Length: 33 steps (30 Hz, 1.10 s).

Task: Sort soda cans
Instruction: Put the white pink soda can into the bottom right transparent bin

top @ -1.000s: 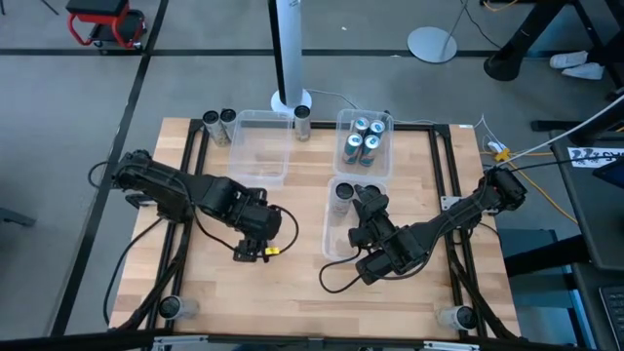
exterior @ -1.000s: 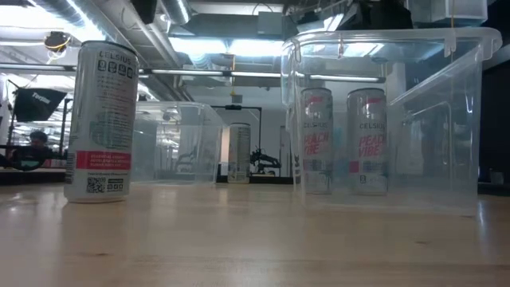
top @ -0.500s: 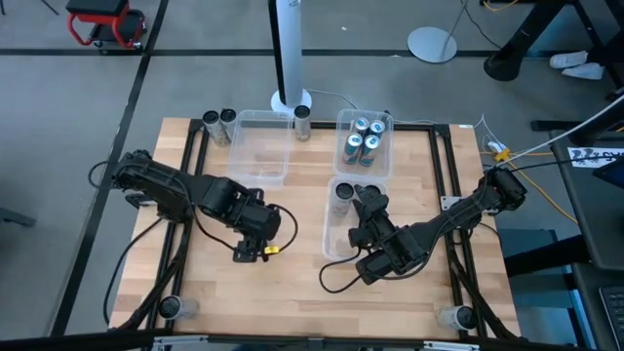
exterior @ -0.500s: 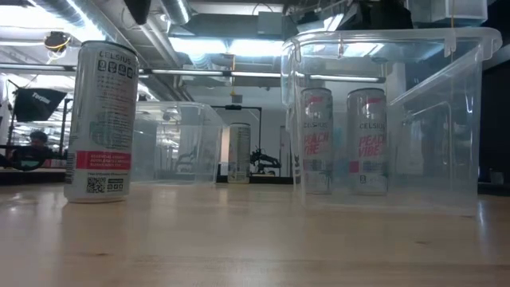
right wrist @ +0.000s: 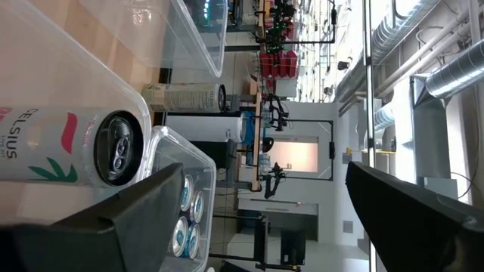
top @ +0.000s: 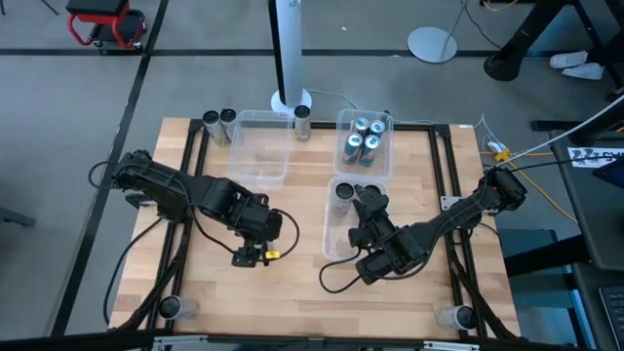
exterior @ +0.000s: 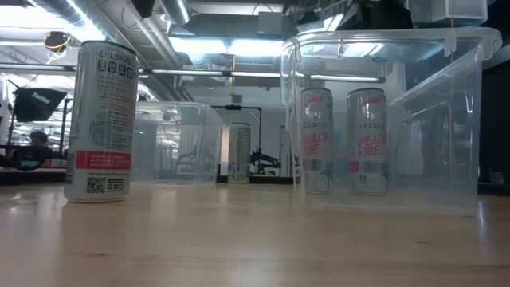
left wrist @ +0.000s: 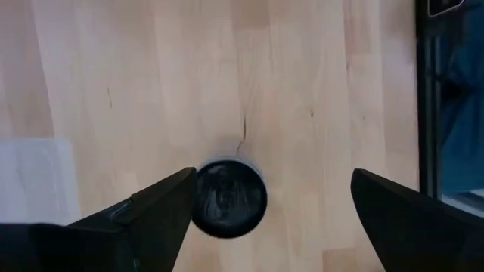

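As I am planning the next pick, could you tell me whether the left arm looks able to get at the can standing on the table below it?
Probably yes. The left end effector hangs open straight above the can, whose top shows between its fingers, with only bare table around it.

The right arm covers part of the near bin [top: 334,216] and its cans [top: 343,194]. In the left wrist view, one finger [left wrist: 144,219] overlaps a dark can's [left wrist: 228,198] edge.
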Each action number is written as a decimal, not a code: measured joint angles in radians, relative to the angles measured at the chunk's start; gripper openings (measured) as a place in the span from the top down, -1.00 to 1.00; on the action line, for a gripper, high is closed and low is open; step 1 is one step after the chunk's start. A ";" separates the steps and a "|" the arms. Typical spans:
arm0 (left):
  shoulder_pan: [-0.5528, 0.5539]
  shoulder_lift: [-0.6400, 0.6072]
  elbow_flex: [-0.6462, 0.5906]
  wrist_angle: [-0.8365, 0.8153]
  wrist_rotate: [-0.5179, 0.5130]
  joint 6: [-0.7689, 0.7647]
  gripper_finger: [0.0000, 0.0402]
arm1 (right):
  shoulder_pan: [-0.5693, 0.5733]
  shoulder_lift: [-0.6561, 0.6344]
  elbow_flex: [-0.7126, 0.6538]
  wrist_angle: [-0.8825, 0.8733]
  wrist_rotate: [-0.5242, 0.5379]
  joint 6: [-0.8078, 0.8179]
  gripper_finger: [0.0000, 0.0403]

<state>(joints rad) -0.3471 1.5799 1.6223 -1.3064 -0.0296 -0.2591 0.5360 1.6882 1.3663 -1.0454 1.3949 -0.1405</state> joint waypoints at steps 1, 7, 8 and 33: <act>0.000 0.000 0.000 0.006 0.000 -0.004 -0.68 | 0.000 0.000 0.000 0.000 0.000 0.000 -0.81; 0.015 0.016 0.000 0.002 0.000 -0.042 -0.77 | 0.000 0.000 0.000 0.000 -0.001 0.000 -0.81; 0.016 0.021 0.000 -0.004 0.000 -0.044 -0.80 | 0.000 0.000 0.000 0.000 -0.001 0.000 -0.81; -0.066 -0.017 -0.148 -0.058 -0.169 -0.066 -0.95 | 0.000 0.000 0.000 -0.002 -0.027 0.000 -0.81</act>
<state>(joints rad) -0.4135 1.5630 1.4743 -1.3648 -0.1982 -0.3254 0.5358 1.6882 1.3663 -1.0473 1.3674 -0.1402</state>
